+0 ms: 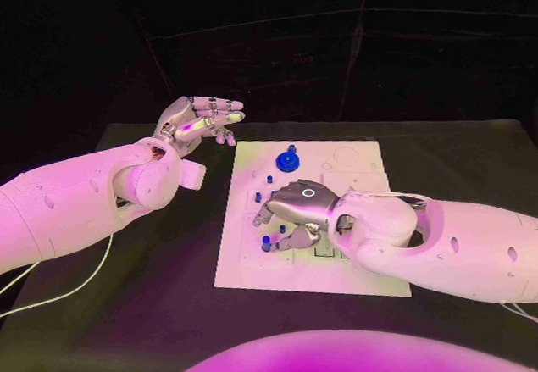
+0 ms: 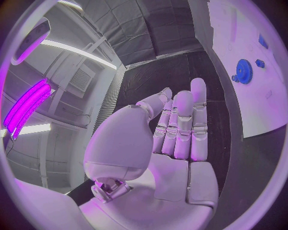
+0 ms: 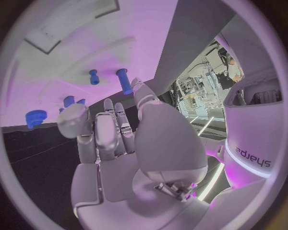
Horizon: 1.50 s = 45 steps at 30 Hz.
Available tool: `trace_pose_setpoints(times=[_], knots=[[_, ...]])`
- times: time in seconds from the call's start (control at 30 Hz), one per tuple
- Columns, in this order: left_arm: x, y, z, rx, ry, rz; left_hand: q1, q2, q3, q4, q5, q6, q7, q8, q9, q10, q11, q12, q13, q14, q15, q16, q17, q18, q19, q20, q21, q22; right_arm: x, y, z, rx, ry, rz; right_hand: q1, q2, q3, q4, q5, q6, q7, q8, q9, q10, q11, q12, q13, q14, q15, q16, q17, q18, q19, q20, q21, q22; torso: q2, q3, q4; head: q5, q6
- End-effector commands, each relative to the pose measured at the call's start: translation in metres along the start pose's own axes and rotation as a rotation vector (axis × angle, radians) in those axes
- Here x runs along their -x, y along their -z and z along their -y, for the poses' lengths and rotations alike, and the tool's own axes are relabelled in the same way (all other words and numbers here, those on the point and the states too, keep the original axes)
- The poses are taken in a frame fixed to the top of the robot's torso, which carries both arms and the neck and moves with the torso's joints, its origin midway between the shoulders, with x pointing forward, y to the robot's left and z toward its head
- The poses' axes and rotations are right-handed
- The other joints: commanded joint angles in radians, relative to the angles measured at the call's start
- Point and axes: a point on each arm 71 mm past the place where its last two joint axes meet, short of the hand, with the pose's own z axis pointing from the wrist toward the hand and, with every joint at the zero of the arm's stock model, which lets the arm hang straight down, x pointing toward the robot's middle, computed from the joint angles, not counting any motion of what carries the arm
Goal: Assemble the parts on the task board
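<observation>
The white task board (image 1: 274, 275) lies in the middle of the black table. A blue gear (image 1: 289, 161) sits near its far edge, and small blue pegs (image 1: 269, 179) stand along its left side. My right hand (image 1: 298, 214) hovers palm down over the board's left middle, fingers bent towards a peg (image 1: 266, 241), with nothing visibly held. In the right wrist view its fingertips (image 3: 137, 86) end beside an upright blue peg (image 3: 124, 80). My left hand (image 1: 198, 120) is raised beyond the board's far left corner, fingers stretched out, holding nothing.
The black table (image 1: 130, 313) has free room to the left and in front of the board. The left wrist view shows the left hand (image 2: 177, 129), the board (image 2: 264, 105), the gear (image 2: 244, 71) and a small blue piece (image 2: 259, 63). More pegs (image 3: 69, 100) stand by the right hand (image 3: 114, 134).
</observation>
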Motion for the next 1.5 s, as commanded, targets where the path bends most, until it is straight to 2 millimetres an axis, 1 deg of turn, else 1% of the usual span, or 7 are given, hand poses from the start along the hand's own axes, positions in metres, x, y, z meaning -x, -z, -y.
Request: trace_pose_setpoints(times=[0.03, 0.17, 0.3, 0.43, 0.57, 0.87, 1.5], knots=[[0.000, 0.000, 0.001, -0.003, 0.007, -0.008, 0.010, 0.001, -0.005, 0.001, 0.002, -0.009, 0.000, 0.005, -0.001, -0.005, -0.001, 0.003, -0.001, -0.008, -0.001, -0.002, -0.001, 0.013, -0.008, 0.001, -0.006, -0.001, 0.011, 0.014, 0.011, -0.045, -0.141, 0.097, 0.010, 0.003, -0.027, 0.021, 0.000, -0.008, 0.008, -0.001, 0.000, 0.021, -0.006, 0.025, 0.005, 0.009, 0.000, -0.014, -0.016, 0.018, -0.007, 0.001, -0.012, -0.016, -0.004, -0.0016, -0.0014, -0.014, 0.007], [0.000, 0.000, 0.001, -0.003, 0.007, -0.008, 0.010, 0.001, -0.005, 0.001, 0.002, -0.009, 0.000, 0.005, -0.001, -0.005, -0.001, 0.003, -0.001, -0.008, -0.001, -0.002, -0.001, 0.013, -0.008, 0.001, -0.006, -0.001, 0.026, 0.042, 0.039, -0.175, -0.326, 0.124, -0.008, 0.023, -0.050, 0.056, 0.016, 0.047, 0.025, 0.027, 0.012, 0.180, -0.019, 0.126, 0.042, 0.021, -0.010, 0.009, 0.023, 0.011, 0.011, -0.006, 0.014, 0.026, -0.008, -0.0035, -0.0043, -0.031, 0.015], [0.001, 0.001, 0.001, -0.001, 0.006, -0.007, 0.010, 0.001, -0.005, 0.001, 0.002, -0.009, 0.000, 0.005, -0.001, -0.005, -0.001, 0.003, -0.001, -0.008, -0.001, -0.002, -0.001, 0.013, -0.008, 0.001, -0.006, -0.001, 0.035, 0.076, 0.068, -0.336, -0.469, 0.109, -0.032, 0.029, -0.086, 0.083, 0.043, 0.120, -0.018, 0.083, 0.029, 0.378, -0.069, 0.332, 0.175, 0.046, -0.051, 0.077, 0.126, -0.010, 0.061, -0.043, 0.098, 0.151, -0.015, -0.0043, -0.0144, -0.049, 0.024], [0.001, 0.002, 0.001, 0.001, 0.007, -0.010, 0.010, 0.001, -0.005, 0.001, 0.002, -0.009, 0.000, 0.005, -0.001, -0.005, -0.001, 0.003, -0.002, -0.008, -0.001, -0.002, -0.001, 0.013, -0.008, 0.001, -0.006, -0.001, 0.035, 0.102, 0.087, -0.442, -0.490, 0.065, -0.063, 0.056, -0.146, 0.119, 0.084, 0.128, -0.032, 0.136, 0.044, 0.357, -0.081, 0.788, 0.690, 0.049, -0.061, 0.107, 0.166, -0.018, 0.073, -0.062, 0.132, 0.200, -0.018, -0.0063, -0.0198, -0.080, 0.030], [0.000, 0.003, 0.001, 0.001, 0.009, -0.013, 0.010, 0.001, -0.005, 0.001, 0.002, -0.009, 0.000, 0.005, -0.001, -0.005, -0.001, 0.003, -0.002, -0.008, -0.001, -0.002, -0.001, 0.013, -0.008, 0.001, -0.006, -0.001, 0.034, 0.122, 0.101, -0.532, -0.473, 0.042, -0.056, 0.084, -0.180, 0.134, 0.087, 0.123, -0.034, 0.176, 0.061, 0.375, -0.085, 0.995, 0.947, 0.055, -0.068, 0.135, 0.212, -0.026, 0.081, -0.058, 0.155, 0.236, -0.021, -0.0070, -0.0274, -0.110, 0.035], [-0.001, 0.007, -0.001, 0.007, 0.010, -0.020, 0.009, 0.001, -0.006, 0.001, 0.002, -0.009, 0.000, 0.006, -0.001, -0.006, -0.001, 0.004, -0.001, -0.009, -0.001, -0.002, -0.001, 0.013, -0.008, 0.001, -0.006, -0.001, 0.028, 0.151, 0.112, -0.703, -0.407, -0.006, -0.100, 0.096, -0.248, 0.196, 0.123, 0.114, -0.044, 0.234, 0.100, 0.445, -0.090, 1.191, 1.202, 0.063, -0.069, 0.170, 0.277, -0.032, 0.091, -0.063, 0.182, 0.280, -0.024, -0.0041, -0.0416, -0.131, 0.040], [-0.001, 0.008, -0.002, 0.009, 0.010, -0.021, 0.008, 0.001, -0.007, 0.002, 0.002, -0.009, 0.000, 0.006, -0.001, -0.006, -0.001, 0.005, -0.001, -0.009, -0.001, -0.001, -0.002, 0.013, -0.008, 0.002, -0.007, -0.001, -0.002, 0.147, 0.102, -0.737, -0.379, -0.169, -0.147, 0.078, -0.273, 0.224, 0.085, 0.081, -0.039, 0.251, 0.124, 0.454, -0.087, 1.215, 1.246, 0.071, -0.064, 0.198, 0.335, -0.040, 0.103, -0.060, 0.207, 0.325, -0.022, -0.0041, -0.0393, -0.137, 0.033]])
